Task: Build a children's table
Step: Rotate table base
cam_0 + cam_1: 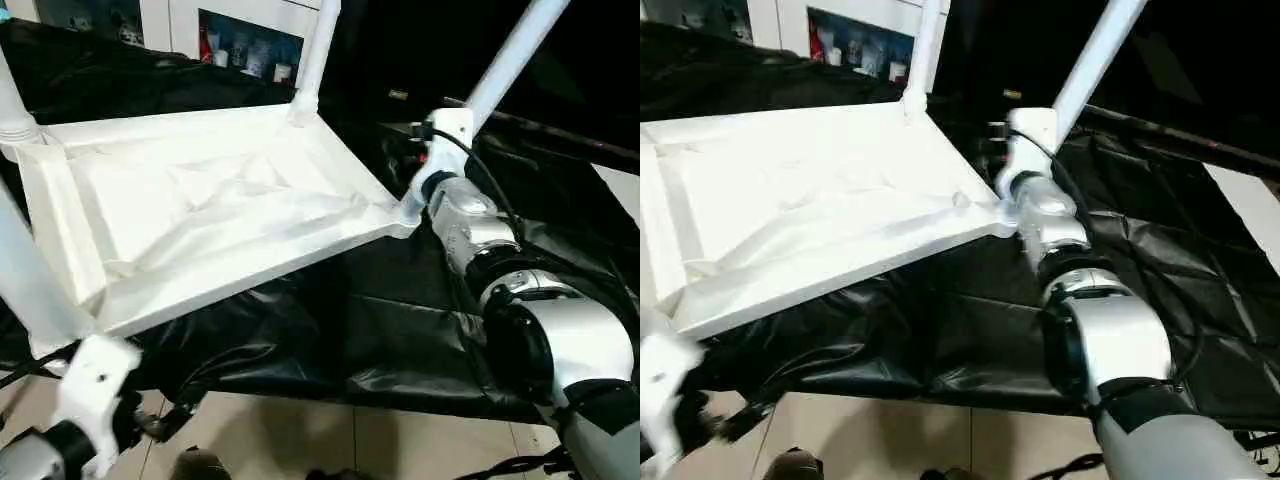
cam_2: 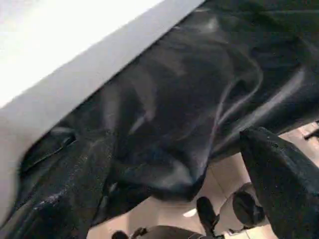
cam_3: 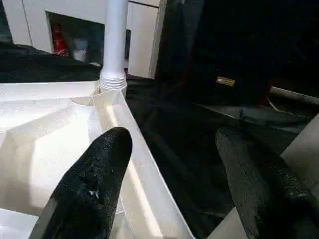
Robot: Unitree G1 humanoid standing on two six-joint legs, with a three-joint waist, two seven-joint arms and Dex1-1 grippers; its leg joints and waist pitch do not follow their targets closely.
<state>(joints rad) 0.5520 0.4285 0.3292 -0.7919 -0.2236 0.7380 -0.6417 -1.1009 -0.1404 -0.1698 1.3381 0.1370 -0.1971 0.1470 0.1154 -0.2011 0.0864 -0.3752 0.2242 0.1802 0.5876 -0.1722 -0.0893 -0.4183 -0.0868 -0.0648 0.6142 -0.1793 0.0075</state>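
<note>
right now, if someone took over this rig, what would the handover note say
Left gripper: open, holding nothing, low by the near edge of the table top, over the black sheet.
Right gripper: jaws apart, well above the top's rim at its right near corner, beside the leg there; not gripping the rim.
Table: upside down on the black sheet, ribbed underside up, legs standing up from the corner sockets.
Done: legs appear fitted.
Left: check how firmly they sit, then turn the table upright.

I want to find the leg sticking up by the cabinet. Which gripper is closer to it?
Right. The right gripper is above the tabletop edge, with that leg just beyond. The left gripper is below the opposite near edge.
</note>
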